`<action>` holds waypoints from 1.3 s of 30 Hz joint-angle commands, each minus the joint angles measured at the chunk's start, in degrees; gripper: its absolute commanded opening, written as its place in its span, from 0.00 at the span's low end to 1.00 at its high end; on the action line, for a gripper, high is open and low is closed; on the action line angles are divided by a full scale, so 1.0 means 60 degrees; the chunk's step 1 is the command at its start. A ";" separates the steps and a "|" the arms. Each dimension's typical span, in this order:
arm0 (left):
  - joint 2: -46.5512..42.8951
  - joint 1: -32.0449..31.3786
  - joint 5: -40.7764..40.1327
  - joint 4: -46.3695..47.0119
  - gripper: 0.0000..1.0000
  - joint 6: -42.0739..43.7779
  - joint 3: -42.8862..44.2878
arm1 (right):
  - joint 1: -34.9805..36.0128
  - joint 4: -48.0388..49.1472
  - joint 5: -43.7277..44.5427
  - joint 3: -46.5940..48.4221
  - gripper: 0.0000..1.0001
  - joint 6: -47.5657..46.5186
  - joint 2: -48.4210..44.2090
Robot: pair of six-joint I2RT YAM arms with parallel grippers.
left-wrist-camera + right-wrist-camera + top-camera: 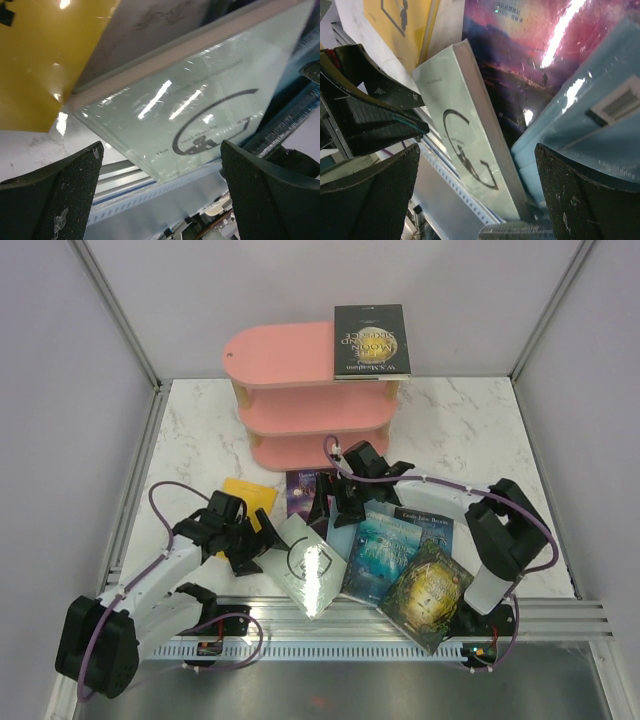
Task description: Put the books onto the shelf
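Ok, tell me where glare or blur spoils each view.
Left wrist: lamp glare streaks across the grey-green book, spots on the yellow book; right wrist: a bright streak washes out part of the purple book; top view: sharp, but strong glare washes out part of the grey-green book.

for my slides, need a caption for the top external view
Left end effector and right end effector, both open, hover over scattered books; one black book lies on the pink shelf.

shelf [290, 352] was pink, supports pale wood | black book [371, 340] bore pale lettering | table [455, 430] was white marble, grey-veined | yellow book [252, 493] | grey-green book [308, 565] carried a dark G | galaxy book [300, 492] was purple-pink | light blue book [575, 135] | teal book [385, 558] | dark blue book [432, 523] | green-gold book [428, 592] looked mottled
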 commanded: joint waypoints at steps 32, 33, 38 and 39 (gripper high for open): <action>-0.0262 0.0049 -0.0620 0.4555 0.90 -0.0795 -0.1531 | 0.1638 0.3805 -0.1176 -0.2168 0.37 0.0212 0.1900; -0.0424 0.0107 -0.0460 0.4613 0.88 -0.0766 -0.1516 | 0.1624 0.4158 -0.1454 -0.2255 0.31 0.0373 0.1769; -0.1653 0.0327 0.0273 0.5082 0.87 -0.0693 -0.1239 | 0.1580 0.7790 -0.3359 -0.3061 0.01 0.2522 0.1606; -0.1786 0.0371 0.0521 0.5111 0.87 -0.0678 -0.1151 | 0.1580 0.8157 -0.3462 -0.3120 0.00 0.2774 0.1505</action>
